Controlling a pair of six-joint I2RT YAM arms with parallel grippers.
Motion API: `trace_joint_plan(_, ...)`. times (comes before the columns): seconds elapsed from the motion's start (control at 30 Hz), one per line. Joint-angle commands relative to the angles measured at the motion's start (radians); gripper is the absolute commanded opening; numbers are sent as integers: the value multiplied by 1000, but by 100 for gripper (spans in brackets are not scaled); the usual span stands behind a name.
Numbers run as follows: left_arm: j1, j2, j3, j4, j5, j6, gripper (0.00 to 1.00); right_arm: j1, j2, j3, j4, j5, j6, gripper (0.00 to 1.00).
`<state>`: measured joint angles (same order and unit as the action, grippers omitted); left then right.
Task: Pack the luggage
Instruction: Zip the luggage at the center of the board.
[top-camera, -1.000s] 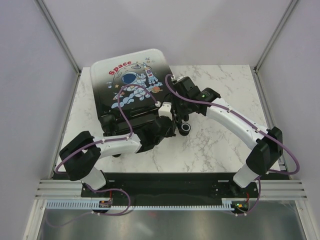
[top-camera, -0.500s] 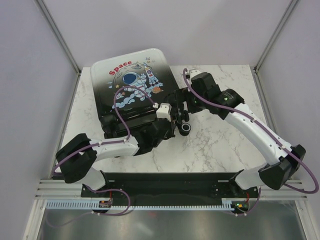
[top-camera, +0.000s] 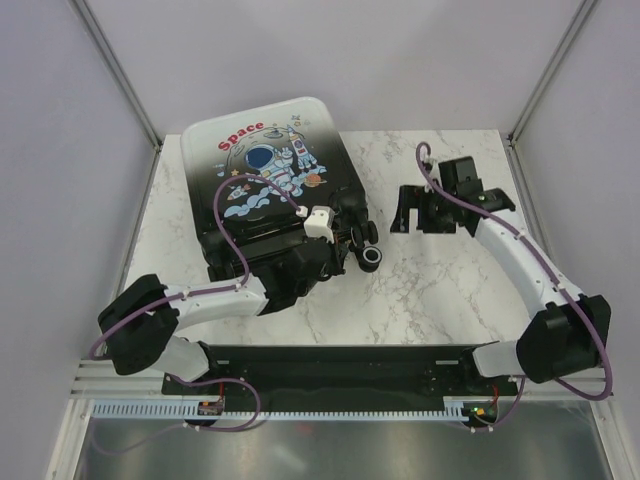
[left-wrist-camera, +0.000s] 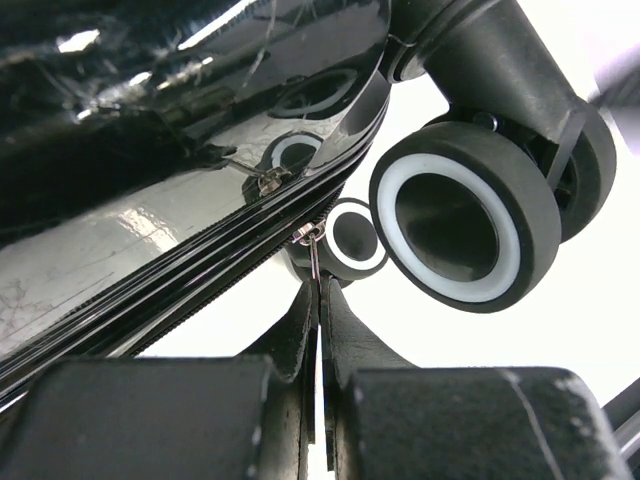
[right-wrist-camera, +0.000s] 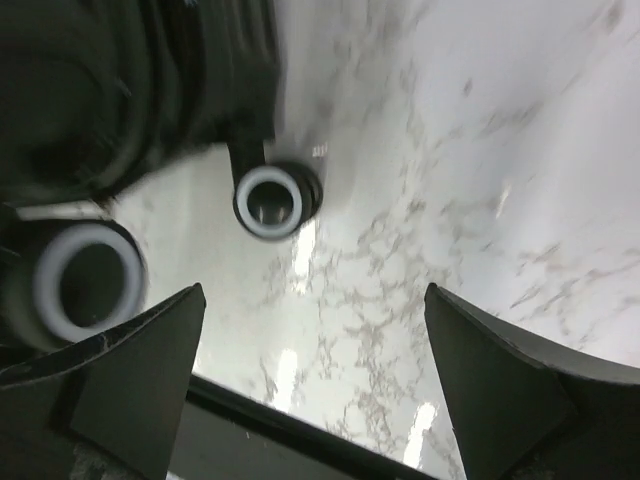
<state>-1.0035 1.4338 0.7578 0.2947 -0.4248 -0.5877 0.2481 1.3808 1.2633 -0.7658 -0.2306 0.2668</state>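
**Overhead and wrist views.** The suitcase (top-camera: 265, 165) lies flat on the far left part of the table (top-camera: 450, 290), printed face up, with its wheeled end turned toward the near right. Its shell is hard and glossy, a rounded rectangle shading from white at the far end to black at the near end. It carries an astronaut cartoon and the red word "Space".

In the left wrist view we see the black shell mirror-bright and finely scratched, with a ribbed zipper track (left-wrist-camera: 200, 285) running along the seam. The wheels (left-wrist-camera: 455, 225) are matte black discs, each with a white ring round a dark hub. The table is white marble with grey veins, smooth enough to show glare.

The left gripper (left-wrist-camera: 318, 300) sits at the wheeled corner, its matte black fingers (left-wrist-camera: 285, 340) pressed together. A thin metal zipper pull (left-wrist-camera: 313, 245) hangs from the seam and appears to be pinched between them, though the tab is too slim for us to judge how much is caught.

The right gripper (top-camera: 408, 210) stands over bare marble to the right of the suitcase, apart from it. Its jaws are spread wide and hold nothing.
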Motion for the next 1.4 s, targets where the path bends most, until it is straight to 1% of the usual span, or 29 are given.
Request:
trace_joint_plan(0.0,-20,-53,3,63,72,-37,2,6,-83,-219,95,-153,-17,98)
trace_joint_plan(0.03,-20,-58,2,63,72,-41,2,6,-118,-261,155,-195,-12,98)
trace_joint_plan(0.1,-20,-62,5,57,70,-40,2,6,-143,-332,210,-232,5,98)
trace_joint_plan(0.13,-20,-67,3,51,70,-43,2,8,-158,-384,264,-269,14,98)
trace_joint_plan(0.2,-18,-75,3,43,67,-44,2,8,-175,-433,316,-289,20,98)
trace_joint_plan(0.27,-18,-82,3,29,66,-43,2,10,-174,-446,367,-289,0,98)
trace_joint_plan(0.4,-18,-107,-9,17,52,-52,2,22,-126,-478,466,-296,-9,96)
trace_joint_plan(0.5,-18,-118,-14,3,46,-55,2,62,-92,-508,613,-263,17,96)
trace_joint_plan(0.63,-18,-115,-14,-6,47,-64,2,100,-14,-535,732,-269,54,94)
trace_joint_plan(0.87,0,-153,-9,-78,24,-69,2,155,87,-516,804,-231,41,89)
trace_joint_plan(1.0,8,-236,-26,-143,-18,-89,2,183,142,-525,850,-223,43,86)
trace_joint_plan(1.07,6,-301,-38,-207,-52,-101,9,207,167,-525,865,-210,52,83)
trace_joint_plan(1.1,6,-328,-43,-227,-61,-104,14,215,188,-525,879,-198,54,82)
trace_joint_plan(1.13,6,-351,-48,-251,-71,-101,26,233,201,-525,890,-190,55,81)
trace_joint_plan(1.17,6,-408,-48,-288,-84,-98,31,238,213,-524,901,-181,61,80)
trace_joint_plan(1.23,6,-464,-34,-370,-136,-83,40,255,244,-516,925,-176,71,77)
trace_joint_plan(1.27,11,-511,-23,-440,-184,-78,42,260,254,-513,934,-177,77,76)
trace_joint_plan(1.3,13,-535,-12,-465,-204,-57,45,266,276,-503,944,-176,78,74)
trace_joint_plan(1.33,16,-555,3,-482,-221,-40,49,273,285,-496,947,-180,78,70)
trace_joint_plan(1.37,31,-568,9,-505,-239,-23,50,279,294,-490,948,-181,75,67)
